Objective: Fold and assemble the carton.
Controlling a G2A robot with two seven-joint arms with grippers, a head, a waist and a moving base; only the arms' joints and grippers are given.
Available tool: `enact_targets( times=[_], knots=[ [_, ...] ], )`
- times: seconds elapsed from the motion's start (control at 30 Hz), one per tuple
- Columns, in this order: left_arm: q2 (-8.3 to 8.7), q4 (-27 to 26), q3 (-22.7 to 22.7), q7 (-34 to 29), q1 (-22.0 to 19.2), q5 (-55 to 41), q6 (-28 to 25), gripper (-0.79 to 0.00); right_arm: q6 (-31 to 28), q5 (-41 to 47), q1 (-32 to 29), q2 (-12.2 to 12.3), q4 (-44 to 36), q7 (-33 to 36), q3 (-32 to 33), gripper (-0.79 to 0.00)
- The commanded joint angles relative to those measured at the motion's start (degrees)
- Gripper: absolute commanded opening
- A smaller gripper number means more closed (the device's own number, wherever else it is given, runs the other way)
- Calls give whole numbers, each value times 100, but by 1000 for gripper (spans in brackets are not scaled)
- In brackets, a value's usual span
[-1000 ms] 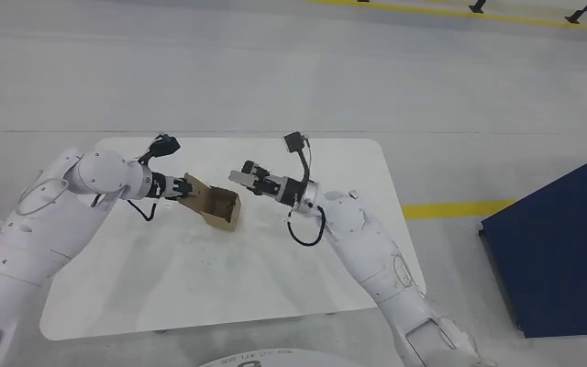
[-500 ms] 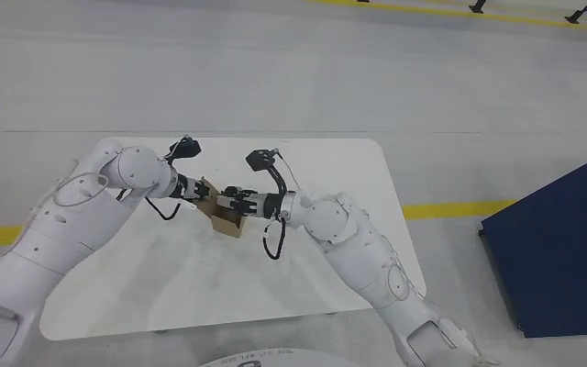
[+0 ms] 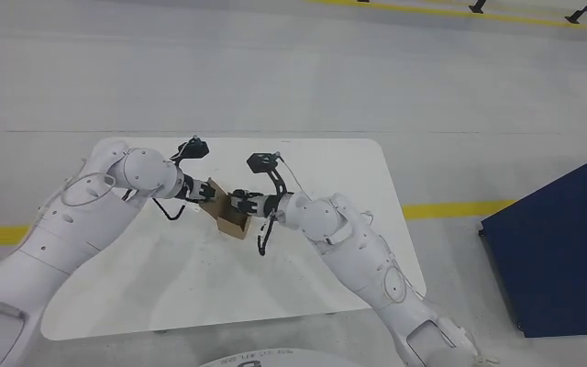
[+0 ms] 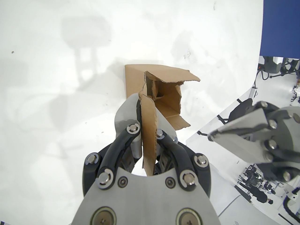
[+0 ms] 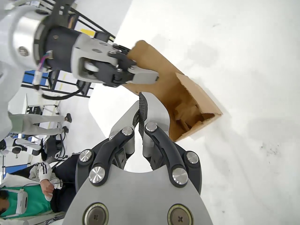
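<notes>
A small brown carton (image 3: 229, 218) lies on its side on the white table (image 3: 321, 266), its open end and loose flaps facing the right arm. My left gripper (image 3: 207, 192) is shut on one of its side flaps; the left wrist view shows the flap (image 4: 148, 127) pinched edge-on between the fingers, with the carton's hollow (image 4: 167, 99) beyond. My right gripper (image 5: 141, 101) is shut with nothing in it and sits at the carton's open mouth (image 5: 189, 115), tips close to the gripped flap. In the left wrist view, the right gripper (image 4: 212, 136) hangs just beside the lower flap.
The table's near and right parts are bare. A blue panel (image 3: 541, 248) stands on the floor to the right, off the table. People stand in the room behind, away from the work.
The left gripper has carried the carton a little to the right. The right gripper has swung left and down to the carton's open end.
</notes>
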Motion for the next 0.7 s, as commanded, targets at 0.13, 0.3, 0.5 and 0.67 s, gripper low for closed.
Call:
enact_targets(
  times=[0.13, 0.3, 0.5, 0.67],
  knots=[
    [12, 123, -121, -244, 65, -300, -171, -785, 582, -383, 324, -46, 221, 559, -376, -785],
    [-16, 300, -136, -358, 19, -444, -267, -785, 1158, -863, 670, -135, 490, 786, -819, -785],
    [-50, 469, -174, -454, -20, -684, -470, -785, 1638, -1054, 1106, -304, 888, 982, -1333, -785],
    [-59, 613, -177, -533, -10, -743, -637, -785, 1932, -1065, 1408, -441, 1197, 1073, -1614, -785]
  ],
)
